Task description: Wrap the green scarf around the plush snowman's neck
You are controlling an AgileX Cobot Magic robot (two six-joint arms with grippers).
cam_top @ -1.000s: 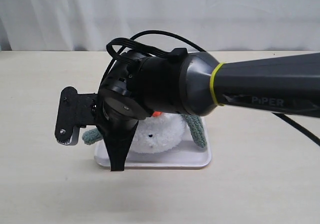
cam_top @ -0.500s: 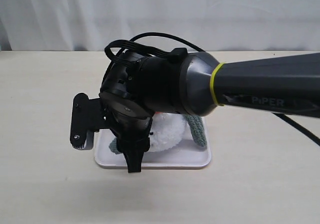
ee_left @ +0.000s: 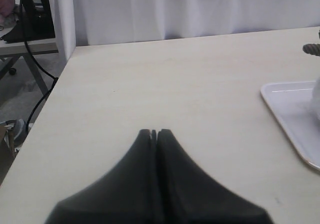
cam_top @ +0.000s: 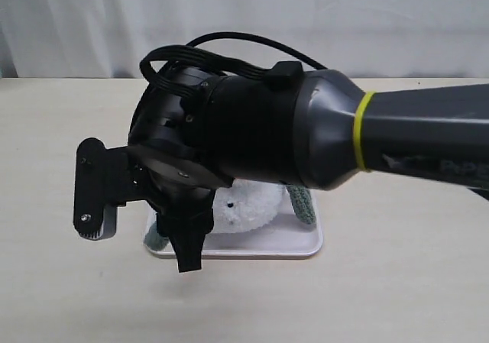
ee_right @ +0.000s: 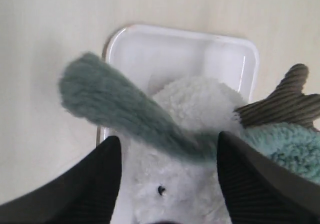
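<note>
**Right fingers spread over the snowman; scarf lies across it**

Your right gripper (ee_right: 169, 151) is nearest, on the arm that fills the front of the exterior view from the right; its fingers (ee_right: 80, 184) stand wide apart, one on each side of the snowman; they pinch nothing, and the scarf runs through the gap between them, gripped by neither.

Beyond the fingers the scarf (ee_right: 125, 109) lies slantwise across the snowman (ee_right: 200, 104); one fuzzy end juts past the tray's rim over the table; the strip then crosses the white plush between two fluffy bulges and carries on beside a brown corduroy arm (ee_right: 282, 107); whether it goes all the way round the neck you cannot tell, since your arm hides the rest.

The snowman lies in a white tray (ee_right: 150, 47); in the exterior view the scarf's other end rests in the tray just to the snowman's right.

Your left gripper (ee_left: 154, 133) has its fingers pressed together, holding nothing; it hangs over the table (ee_left: 150, 74), well apart from the tray, whose corner shows only at the edge of the left wrist view.

Farthest back, a white curtain (cam_top: 306, 22) closes off the table's far edge.
</note>
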